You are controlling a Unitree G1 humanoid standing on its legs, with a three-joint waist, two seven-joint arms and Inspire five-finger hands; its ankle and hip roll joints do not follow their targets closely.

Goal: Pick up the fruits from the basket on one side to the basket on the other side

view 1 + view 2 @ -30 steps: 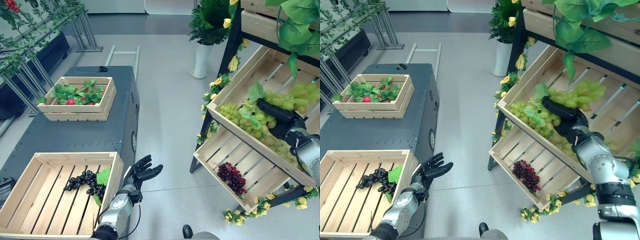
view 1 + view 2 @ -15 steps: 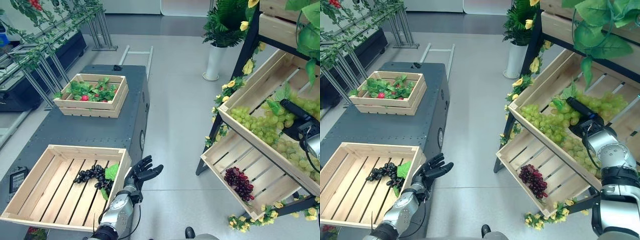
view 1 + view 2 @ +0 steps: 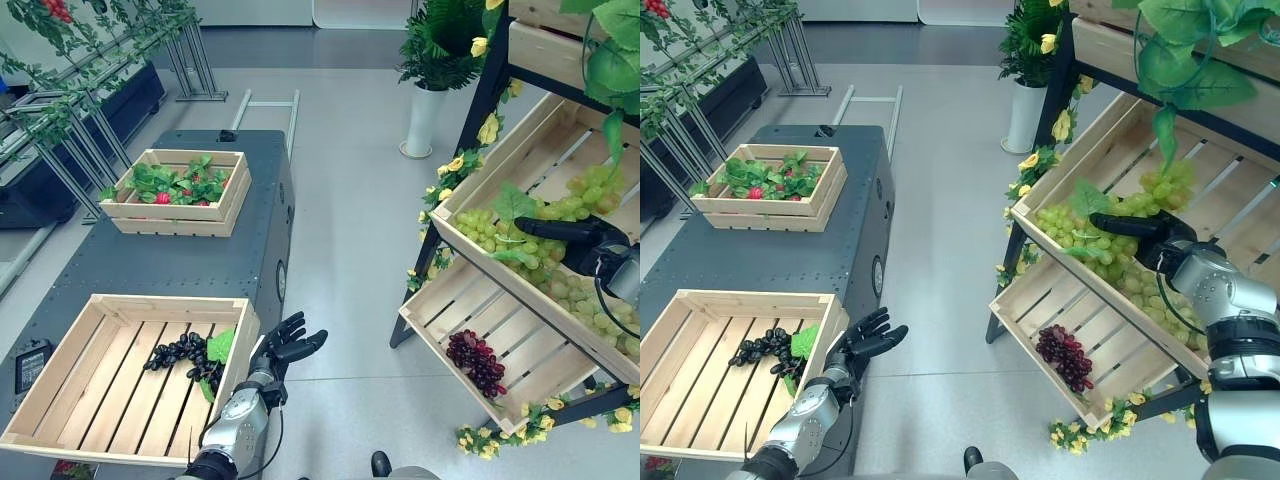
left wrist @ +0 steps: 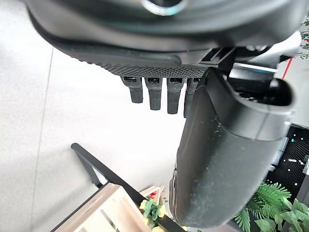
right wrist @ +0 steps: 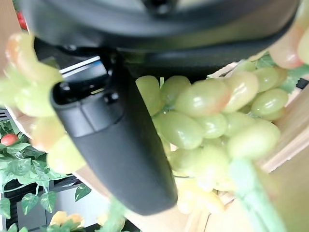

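Observation:
Green grapes [image 3: 490,235] fill the tilted upper shelf crate [image 3: 520,125] on the right. My right hand [image 3: 575,238] lies level across them with fingers [image 3: 1135,227] still mostly closed, just starting to open; in the right wrist view green grapes [image 5: 207,116] press close against the palm. A dark red bunch [image 3: 475,362] lies in the lower shelf crate [image 3: 425,312]. A black bunch [image 3: 180,355] with a green leaf sits in the near wooden crate [image 3: 170,303] on the table. My left hand [image 3: 288,345] hangs open just right of that crate, over the floor.
A second crate [image 3: 178,188] with leaves and red fruit stands farther back on the dark table [image 3: 170,260]. A metal rack with vines [image 3: 80,120] runs along the left. A potted plant [image 3: 435,70] stands behind the shelf, and yellow flowers [image 3: 455,170] trim its frame.
The camera has shifted. My right hand has turned from slanting up into the green grapes to lying level across them. The left hand has stayed put.

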